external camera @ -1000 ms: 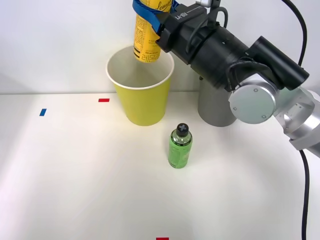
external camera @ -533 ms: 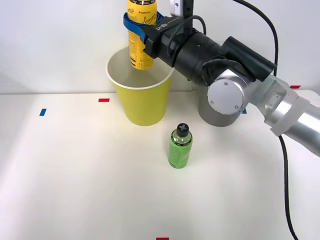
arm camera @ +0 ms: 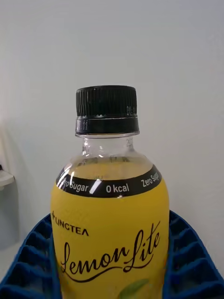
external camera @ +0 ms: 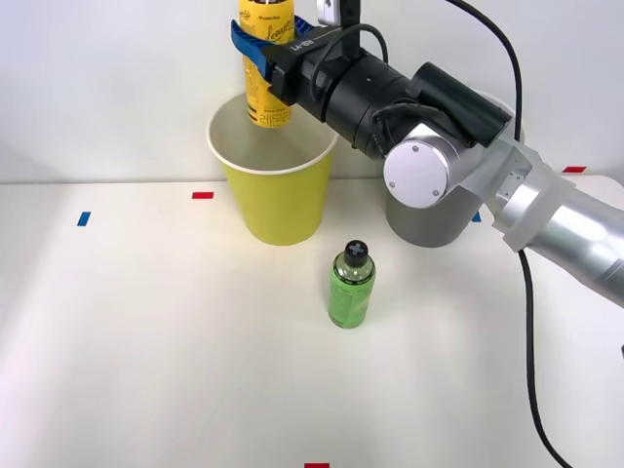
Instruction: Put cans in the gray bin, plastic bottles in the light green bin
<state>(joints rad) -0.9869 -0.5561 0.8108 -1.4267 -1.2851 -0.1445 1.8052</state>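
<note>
Large lime cup-shaped bin [external camera: 274, 185] with white interior stands directly beneath the right pincer [external camera: 265, 51]; its visible inside wall is bare; gray tapered bin [external camera: 425, 219] sits behind the arm; pincer clamped on yellow-labelled plastic bottle [external camera: 266, 68], upright, cap uppermost, base above the lime rim; translucent green bottle [external camera: 351, 286] stands upright nearer the camera, well below the pincer.

My white table [external camera: 146, 341] carries the light green bin [external camera: 278, 190], the gray bin [external camera: 424, 219], a green bottle [external camera: 351, 286] and small tape marks [external camera: 202, 195].
</note>
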